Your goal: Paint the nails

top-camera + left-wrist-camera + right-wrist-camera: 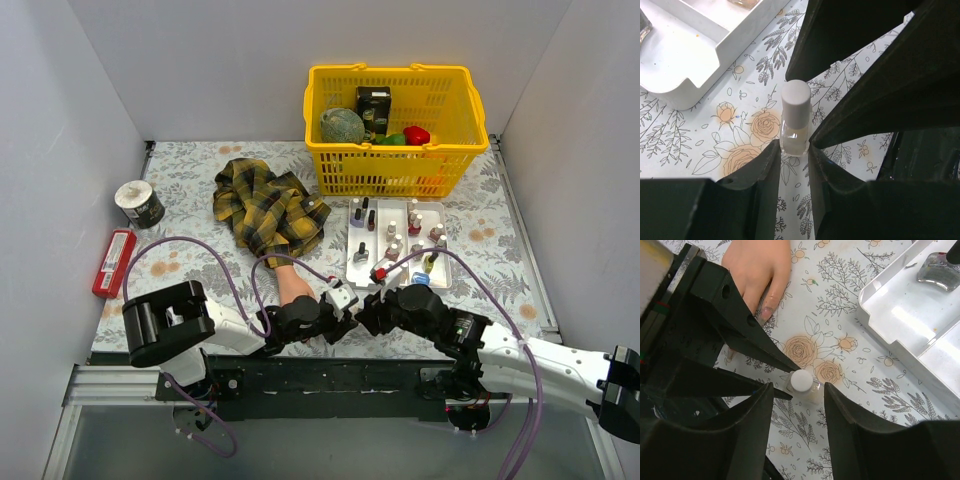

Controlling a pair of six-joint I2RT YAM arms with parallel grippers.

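The peach mannequin hand (295, 285) lies palm down on the cloth, its yellow-and-black plaid sleeve (268, 210) reaching back. Its fingers (757, 275) show in the right wrist view; one fingertip nail (765, 314) looks dark. My left gripper (794, 147) is shut on the glass body of a small clear polish bottle with a white cap (796, 100), held up above the cloth. My right gripper (799, 386) is open, its fingers either side of the same bottle's cap (802, 379) without touching it. Both grippers (345, 305) (368, 308) meet just right of the hand.
A white tray (358, 268) holds several polish bottles behind the grippers; its corner shows in both wrist views (690, 65) (900, 320). A yellow basket (395, 160) of items stands at the back. A tape roll (138, 203) and a red flat item (113, 262) lie at the left.
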